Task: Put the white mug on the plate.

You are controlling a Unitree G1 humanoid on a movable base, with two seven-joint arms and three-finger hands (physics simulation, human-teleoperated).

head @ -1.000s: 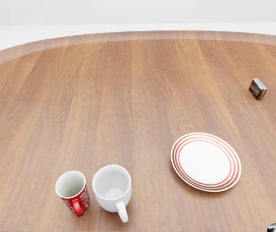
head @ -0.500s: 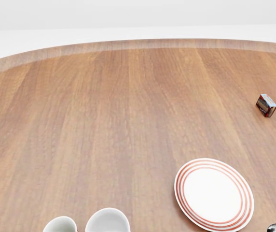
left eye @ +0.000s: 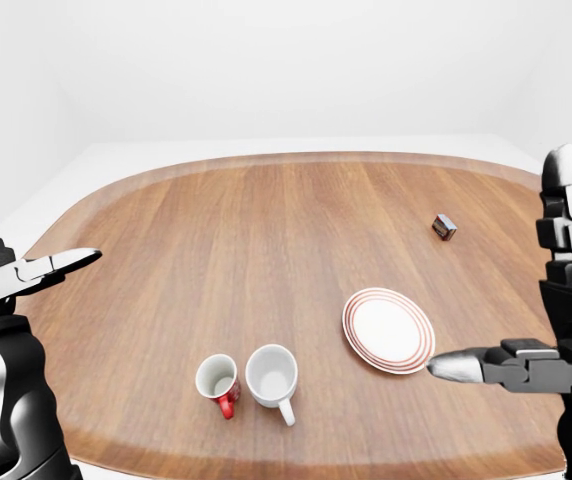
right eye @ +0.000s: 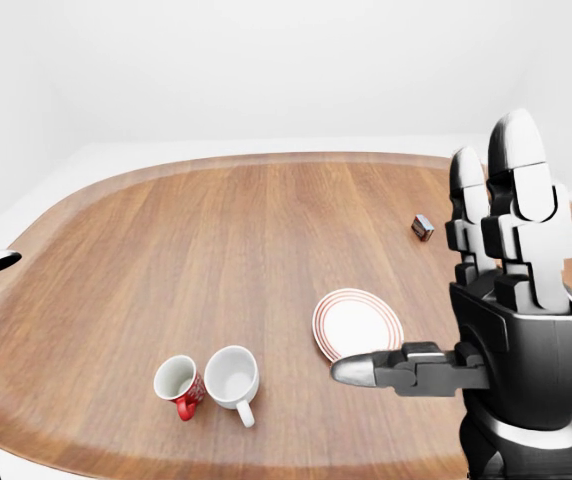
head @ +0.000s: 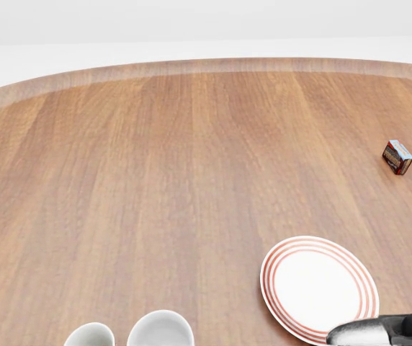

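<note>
The white mug [left eye: 272, 375] stands upright on the round wooden table [left eye: 296, 160], its handle toward the bottom of the left-eye view. A red mug [left eye: 217, 382] stands just to its left. The red-ringed white plate [left eye: 388, 330] lies empty to the mug's right. My right hand [right eye: 431, 260] is open, fingers upright and thumb stretched left, held up right of the plate and apart from it; its thumb [head: 368, 331] shows at the bottom right of the head view. My left hand [left eye: 31, 235] is open and empty at the far left, well away from the mugs.
A small red and dark box [left eye: 445, 227] lies on the table above and right of the plate. In the head view only the mugs' rims show at the bottom edge. White floor and walls surround the table.
The head camera tilted up, so the mugs and plate slid down the picture. Since half a second ago the right thumb has reached further into the head view's bottom right.
</note>
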